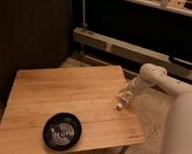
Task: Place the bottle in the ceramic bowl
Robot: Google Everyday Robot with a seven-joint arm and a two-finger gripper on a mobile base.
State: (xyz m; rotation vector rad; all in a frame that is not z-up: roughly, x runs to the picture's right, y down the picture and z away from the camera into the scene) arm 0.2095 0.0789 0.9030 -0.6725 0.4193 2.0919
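Camera view shows the claw [124, 97] partly open at the tabletop's [63, 91] right edge, the bottle [119, 106] just under its tips, apparently ungripped, and the ceramic bowl [47, 132] well apart toward the front-left.

We have a single view, set high and looking down at a slant onto the light wooden plank table [63, 96], near enough that its top fills the lower left. Beyond it we face a pale tan shelf beam [117, 44]. The white robot arm [157, 79] enters from the right, its gripper [121, 100] over the table's right edge; the white robot body [183, 133] crowds the corner.
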